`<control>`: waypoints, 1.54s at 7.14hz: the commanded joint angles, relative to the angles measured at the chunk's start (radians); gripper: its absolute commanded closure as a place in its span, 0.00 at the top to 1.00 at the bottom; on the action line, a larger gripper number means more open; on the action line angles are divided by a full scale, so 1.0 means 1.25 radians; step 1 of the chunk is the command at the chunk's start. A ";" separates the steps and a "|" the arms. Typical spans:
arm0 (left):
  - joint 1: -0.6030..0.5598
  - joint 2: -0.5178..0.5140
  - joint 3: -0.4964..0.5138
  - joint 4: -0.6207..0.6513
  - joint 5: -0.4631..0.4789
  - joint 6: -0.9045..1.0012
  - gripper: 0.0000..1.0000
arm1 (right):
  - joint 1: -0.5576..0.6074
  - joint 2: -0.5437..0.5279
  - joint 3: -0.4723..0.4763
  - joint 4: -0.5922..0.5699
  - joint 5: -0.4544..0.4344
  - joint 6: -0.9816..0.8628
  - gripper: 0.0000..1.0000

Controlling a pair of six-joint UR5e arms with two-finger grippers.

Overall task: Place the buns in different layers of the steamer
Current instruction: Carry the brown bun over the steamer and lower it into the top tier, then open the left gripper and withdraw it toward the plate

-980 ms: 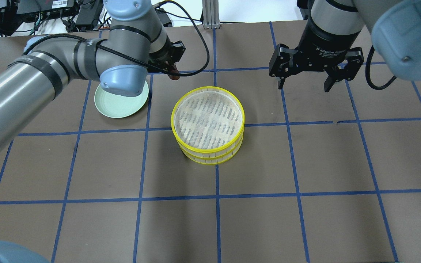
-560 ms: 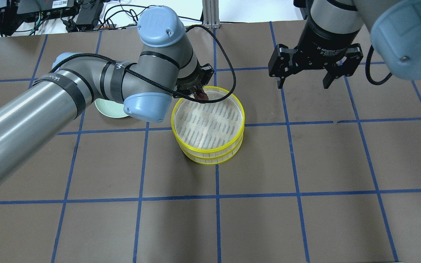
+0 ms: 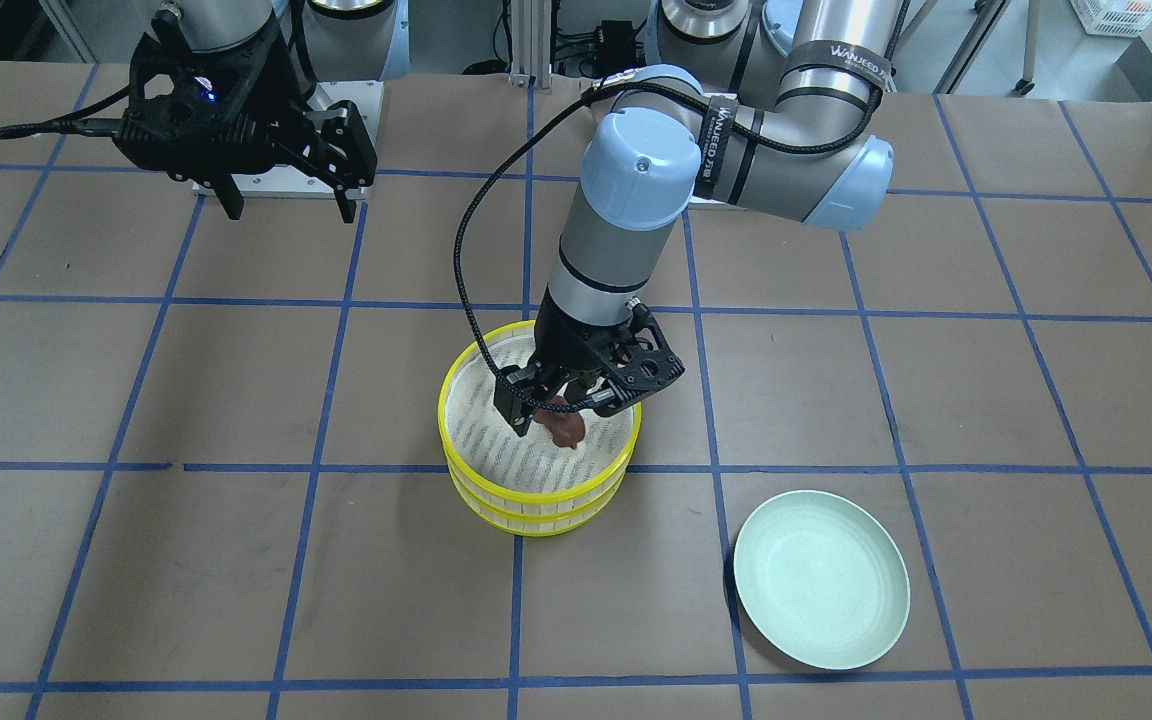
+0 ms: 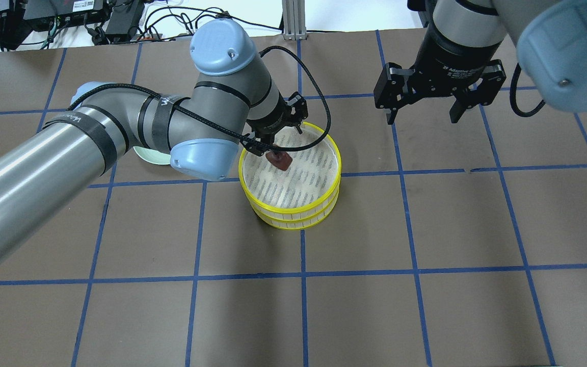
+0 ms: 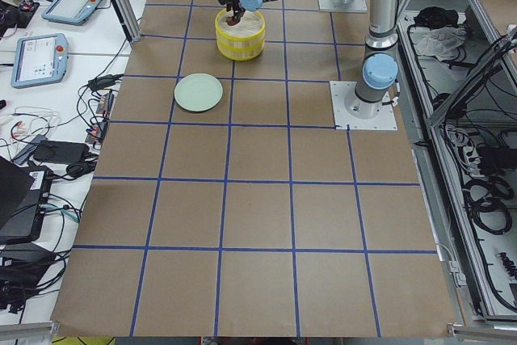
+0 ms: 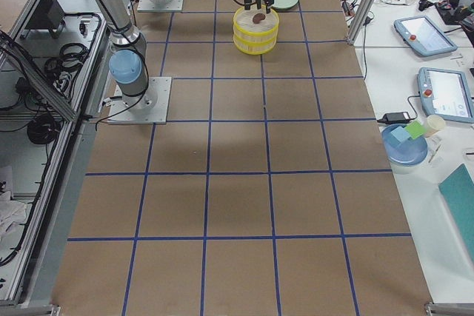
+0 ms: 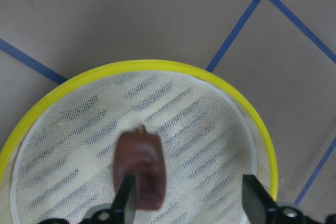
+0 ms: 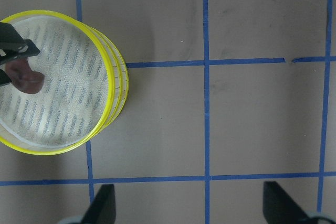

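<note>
The steamer (image 4: 293, 210) stands mid-table, two stacked trays with yellow rims. The dark reddish-brown bun (image 4: 279, 159) lies on the top tray's white mesh, near the middle of it. My left gripper (image 4: 273, 141) hangs just above it with its jaws apart. In the left wrist view the bun (image 7: 139, 169) sits beside one finger (image 7: 126, 198), and the other finger (image 7: 254, 203) is well clear. My right gripper (image 4: 422, 121) is open and empty, above the table to the far right of the steamer. The cream bun is hidden.
The pale green plate (image 3: 821, 580) lies empty on the robot's left of the steamer (image 3: 536, 495); the overhead view shows it (image 4: 148, 155) mostly hidden under my left arm. Brown paper with blue grid tape covers the table.
My left arm swung from beside the plate to over the steamer with the brown bun. Its jaws now stand apart and the bun is on the top mesh. The right arm stayed put.
</note>
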 commanded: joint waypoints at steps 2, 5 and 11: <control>0.016 0.024 0.034 -0.071 0.000 0.035 1.00 | 0.000 0.001 0.000 -0.001 0.000 -0.001 1.00; 0.122 0.050 0.075 -0.116 -0.006 0.430 1.00 | 0.000 0.001 0.000 -0.001 0.000 0.001 1.00; 0.241 0.197 0.108 -0.374 0.143 0.713 1.00 | 0.002 0.000 0.002 0.000 0.000 0.007 1.00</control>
